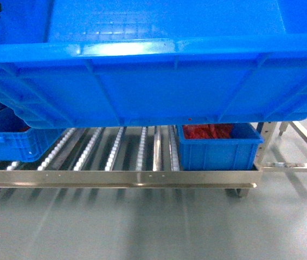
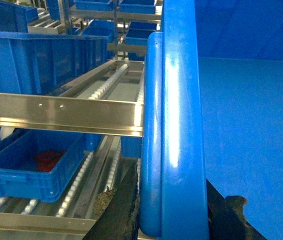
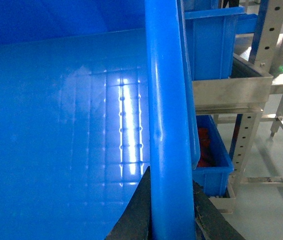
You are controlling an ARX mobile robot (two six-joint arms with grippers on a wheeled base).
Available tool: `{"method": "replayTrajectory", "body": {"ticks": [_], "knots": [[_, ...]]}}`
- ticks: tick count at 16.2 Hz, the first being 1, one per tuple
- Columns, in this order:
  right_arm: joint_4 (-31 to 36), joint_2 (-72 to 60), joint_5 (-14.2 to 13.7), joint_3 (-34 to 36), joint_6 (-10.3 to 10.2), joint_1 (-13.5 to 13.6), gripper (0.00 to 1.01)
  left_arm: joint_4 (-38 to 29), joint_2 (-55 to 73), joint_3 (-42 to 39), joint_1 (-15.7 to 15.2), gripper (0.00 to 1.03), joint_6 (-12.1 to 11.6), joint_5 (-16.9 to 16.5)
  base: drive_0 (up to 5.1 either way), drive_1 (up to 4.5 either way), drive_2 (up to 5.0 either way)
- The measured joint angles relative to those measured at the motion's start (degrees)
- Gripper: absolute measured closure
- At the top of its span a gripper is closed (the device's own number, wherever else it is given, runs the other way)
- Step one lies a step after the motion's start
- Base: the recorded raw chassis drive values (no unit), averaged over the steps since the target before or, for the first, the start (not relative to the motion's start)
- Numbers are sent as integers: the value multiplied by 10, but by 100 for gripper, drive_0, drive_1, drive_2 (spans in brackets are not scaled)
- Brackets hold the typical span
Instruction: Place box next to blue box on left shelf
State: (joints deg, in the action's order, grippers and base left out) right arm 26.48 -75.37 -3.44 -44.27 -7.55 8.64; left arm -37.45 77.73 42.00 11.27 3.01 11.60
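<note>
Both claws grip the box (image 1: pixel 142 81): the left gripper (image 2: pixel 169 210) pinches its left rim and the right gripper (image 3: pixel 169 210) its right rim, holding it aloft before the shelf (image 1: pixel 121 177). Below, 2 small crates (image 1: pixel 218 146) flank bare rollers (image 1: pixel 115 146). With the box blocking the head view, lowering blind could strike a crate or the front rail.

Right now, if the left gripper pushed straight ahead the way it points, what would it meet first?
The left gripper is clamped on the rim of the big blue crate. Straight ahead, the nearest thing looks like the steel front rail of the upper roller shelf, just left of the rim; depth is unclear.
</note>
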Motion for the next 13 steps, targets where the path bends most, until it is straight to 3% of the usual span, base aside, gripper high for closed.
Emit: {"method": "replayTrajectory", "body": {"ticks": [13], "knots": [[-1,1,0,0,0,0,94,2,0,0,0,83,0,-1,-503,243,243]]}}
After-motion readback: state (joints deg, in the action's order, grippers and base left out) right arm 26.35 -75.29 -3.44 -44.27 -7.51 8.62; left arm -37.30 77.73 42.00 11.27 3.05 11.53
